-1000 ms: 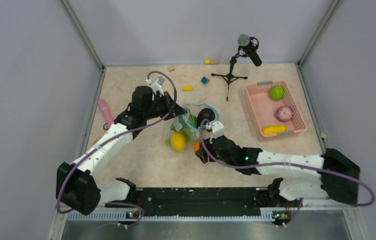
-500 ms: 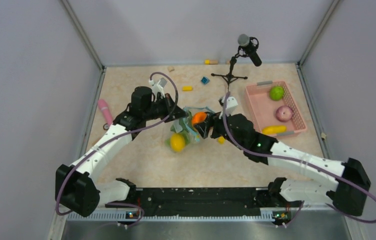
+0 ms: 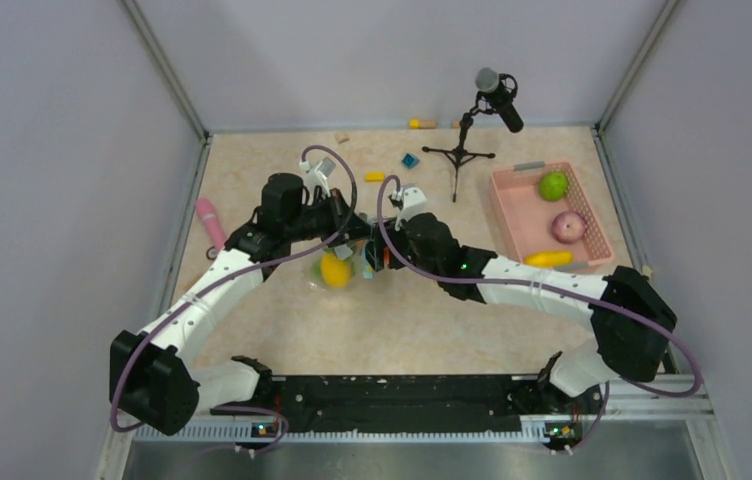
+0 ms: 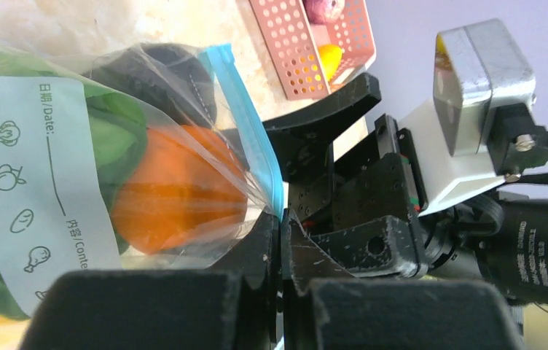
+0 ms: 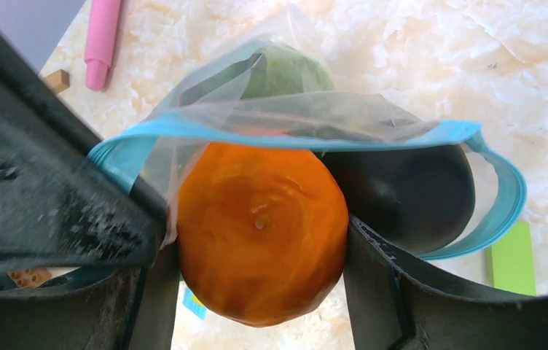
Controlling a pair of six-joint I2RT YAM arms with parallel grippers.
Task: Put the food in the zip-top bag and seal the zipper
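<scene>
The right claw [image 5: 260, 281] grips the orange [image 5: 260, 230], seemingly inside the zip-top bag [image 5: 286, 109].

On my left wrist feed, the white label patch [image 4: 34, 182] on the zip-top bag [image 4: 184, 157] reads "日期/Date:" beside a blank line, then "内容/Conte", its end hidden. Outline icons of vegetable, fruit, bread and drumstick run alongside.
</scene>
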